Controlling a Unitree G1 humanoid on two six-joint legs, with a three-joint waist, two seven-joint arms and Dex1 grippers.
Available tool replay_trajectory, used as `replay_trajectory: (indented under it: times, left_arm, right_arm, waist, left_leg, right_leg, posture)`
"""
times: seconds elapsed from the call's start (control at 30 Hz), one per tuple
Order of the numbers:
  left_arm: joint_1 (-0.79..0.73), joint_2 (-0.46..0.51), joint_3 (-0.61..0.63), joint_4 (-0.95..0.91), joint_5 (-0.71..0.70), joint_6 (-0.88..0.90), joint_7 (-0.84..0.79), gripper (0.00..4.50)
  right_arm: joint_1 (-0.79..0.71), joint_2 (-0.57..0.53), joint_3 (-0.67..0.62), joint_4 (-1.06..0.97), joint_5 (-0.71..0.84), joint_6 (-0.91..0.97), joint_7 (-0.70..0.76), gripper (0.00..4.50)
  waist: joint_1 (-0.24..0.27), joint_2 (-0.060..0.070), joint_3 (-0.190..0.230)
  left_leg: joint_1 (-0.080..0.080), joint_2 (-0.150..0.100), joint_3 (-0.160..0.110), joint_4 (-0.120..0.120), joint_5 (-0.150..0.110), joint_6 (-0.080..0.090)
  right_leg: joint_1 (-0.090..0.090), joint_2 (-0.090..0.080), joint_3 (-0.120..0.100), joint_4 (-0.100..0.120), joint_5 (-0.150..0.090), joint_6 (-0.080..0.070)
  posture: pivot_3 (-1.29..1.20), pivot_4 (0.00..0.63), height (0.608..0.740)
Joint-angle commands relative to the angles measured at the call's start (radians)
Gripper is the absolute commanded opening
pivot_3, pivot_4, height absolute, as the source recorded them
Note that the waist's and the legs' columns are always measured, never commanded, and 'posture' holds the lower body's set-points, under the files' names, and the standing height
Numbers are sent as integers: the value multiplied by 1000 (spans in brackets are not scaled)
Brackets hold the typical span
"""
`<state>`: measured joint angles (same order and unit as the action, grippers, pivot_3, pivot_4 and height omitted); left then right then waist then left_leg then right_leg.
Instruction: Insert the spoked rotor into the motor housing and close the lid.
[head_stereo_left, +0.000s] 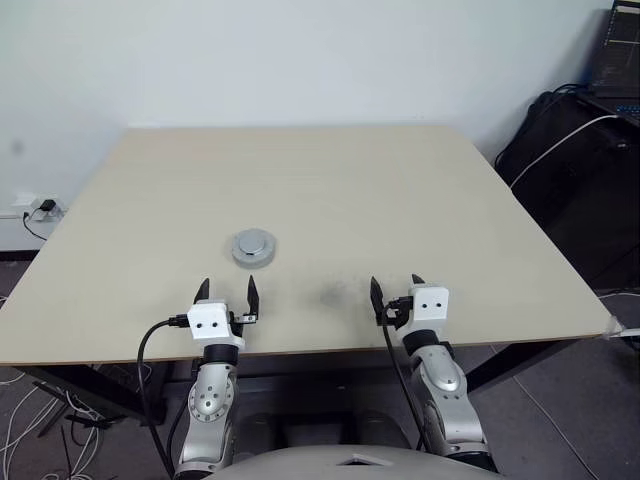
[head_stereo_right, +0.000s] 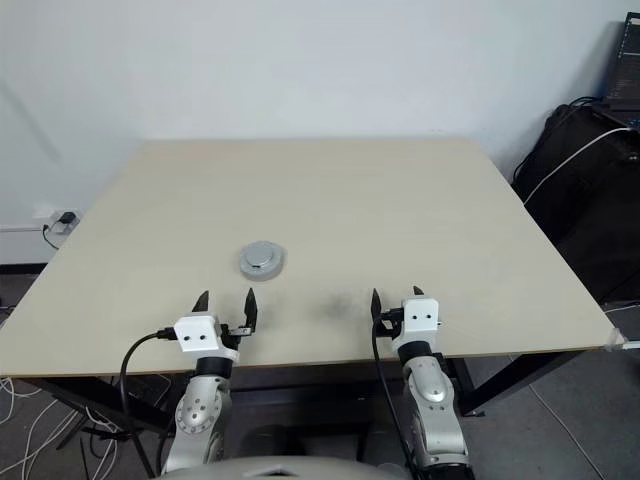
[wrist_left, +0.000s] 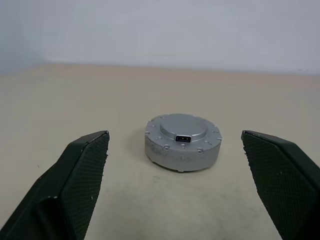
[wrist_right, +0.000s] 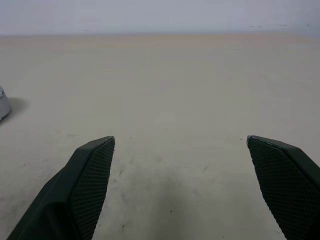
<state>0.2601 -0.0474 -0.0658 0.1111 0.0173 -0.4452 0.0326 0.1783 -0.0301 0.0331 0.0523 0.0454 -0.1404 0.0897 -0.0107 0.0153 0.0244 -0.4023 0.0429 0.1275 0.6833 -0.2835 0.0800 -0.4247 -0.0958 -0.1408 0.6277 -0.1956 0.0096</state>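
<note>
Both the left pincer (head_stereo_left: 227, 291) and right pincer (head_stereo_left: 395, 287) hover spread and empty at the surface's (head_stereo_left: 400, 200) near edge. Just beyond the left one sits the short round silver motor housing (wrist_left: 182, 142), its smooth hubbed lid (wrist_left: 181, 128) already on; the task looks finished.

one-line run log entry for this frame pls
left claw: open, empty, short of motor housing | right claw: open, empty | lid: on housing | table

Soft, even indoor light, faint shadows on the table (head_stereo_left: 420, 200) (wrist views slightly hazy).
</note>
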Motion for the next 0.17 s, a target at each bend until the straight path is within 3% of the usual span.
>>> replay_trajectory:
  times: [0.03, 0.17]
  left_arm:
    - [-10, -8, -1, -11, -10, -23, -8, 4490]
    - [-8, -9, 1, -13, -12, -21, -15, 4490]
  right_arm:
    - [-13, 5, -1, -23, 5, 1, 3, 4500]
    - [-11, 5, 2, -21, 2, 5, 2, 4500]
  waist:
    - [0, 0, 0]
    - [0, 0, 0]
  left_leg:
    - [0, 0, 0, 0, 0, 0]
    - [0, 0, 0, 0, 0, 0]
  right_leg:
    - [0, 0, 0, 0, 0, 0]
    - [0, 0, 0, 0, 0, 0]
  posture:
    - [0, 0, 740]
    - [0, 0, 740]
